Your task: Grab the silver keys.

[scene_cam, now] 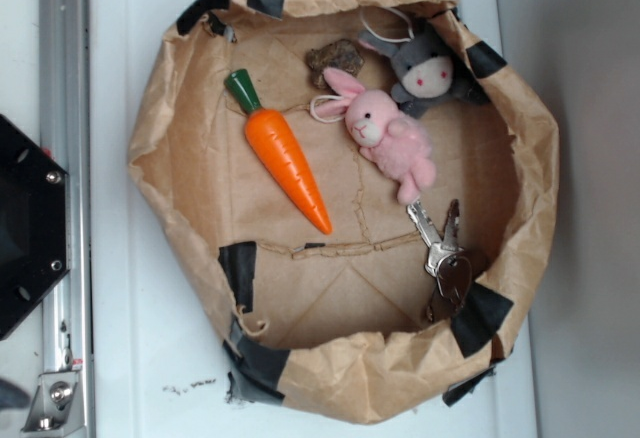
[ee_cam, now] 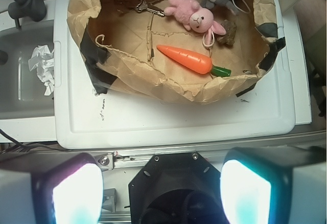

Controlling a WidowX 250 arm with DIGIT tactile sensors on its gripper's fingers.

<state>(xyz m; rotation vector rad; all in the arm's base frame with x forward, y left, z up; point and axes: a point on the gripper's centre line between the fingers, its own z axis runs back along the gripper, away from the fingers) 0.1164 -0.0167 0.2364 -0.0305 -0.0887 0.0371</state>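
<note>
The silver keys [scene_cam: 440,248], a shiny key, a darker key and a dark brown fob, lie on the floor of the brown paper bag tray [scene_cam: 180,168] near its lower right wall. In the wrist view the keys [ee_cam: 142,5] sit at the far upper left of the bag. My gripper [ee_cam: 161,188] shows only in the wrist view, high above the robot's black base, well short of the bag. Its two fingers [ee_cam: 76,193] stand wide apart with nothing between them. The gripper is out of the exterior view.
In the bag lie an orange carrot [scene_cam: 287,158], a pink bunny [scene_cam: 388,136] just above the keys, a grey plush [scene_cam: 428,70] and a small brown lumpy object [scene_cam: 335,58]. The bag rests on a white lid [ee_cam: 168,116]. The black robot base [scene_cam: 25,228] is at left.
</note>
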